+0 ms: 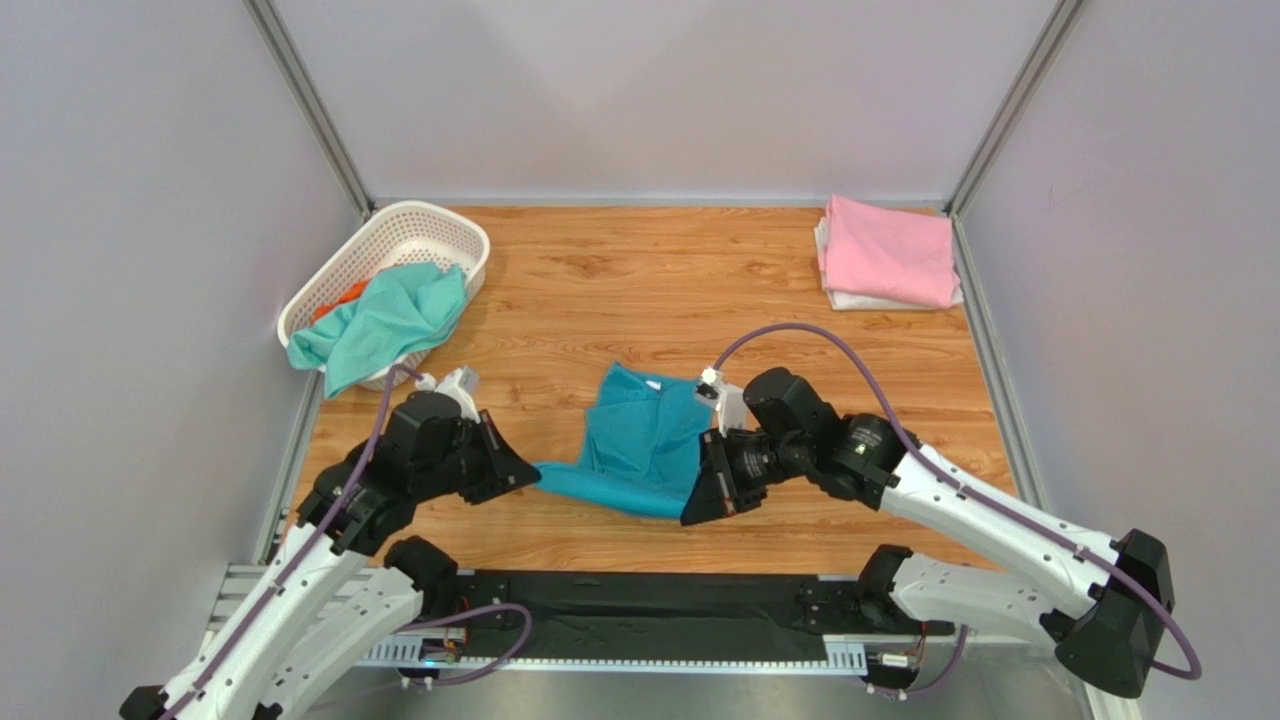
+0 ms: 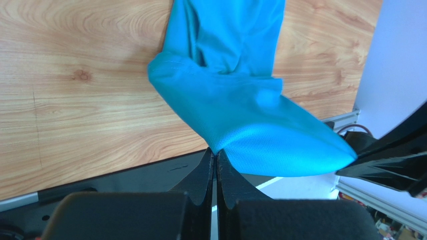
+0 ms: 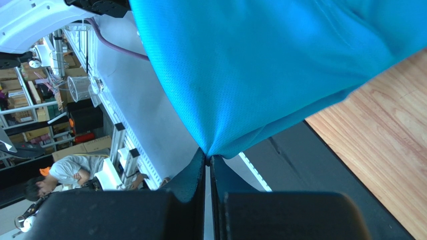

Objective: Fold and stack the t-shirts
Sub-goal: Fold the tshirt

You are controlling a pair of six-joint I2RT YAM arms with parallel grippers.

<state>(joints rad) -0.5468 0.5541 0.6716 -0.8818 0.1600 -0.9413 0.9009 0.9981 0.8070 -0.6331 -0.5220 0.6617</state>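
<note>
A teal-blue t-shirt (image 1: 639,443) hangs stretched between my two grippers above the near middle of the wooden table (image 1: 631,293), its far end with the white neck label still resting on the wood. My left gripper (image 1: 529,477) is shut on the shirt's near left corner; in the left wrist view (image 2: 216,155) the cloth (image 2: 240,110) is pinched at the fingertips. My right gripper (image 1: 694,507) is shut on the near right corner; in the right wrist view (image 3: 208,157) the fabric (image 3: 260,65) fills the top. A folded pink t-shirt (image 1: 890,248) lies on a white one (image 1: 851,300) at the far right.
A white lattice basket (image 1: 394,255) at the far left holds a mint-green t-shirt (image 1: 383,323) spilling over its rim and an orange one (image 1: 343,297) beneath. Grey walls close the table on three sides. A black strip (image 1: 631,608) runs along the near edge.
</note>
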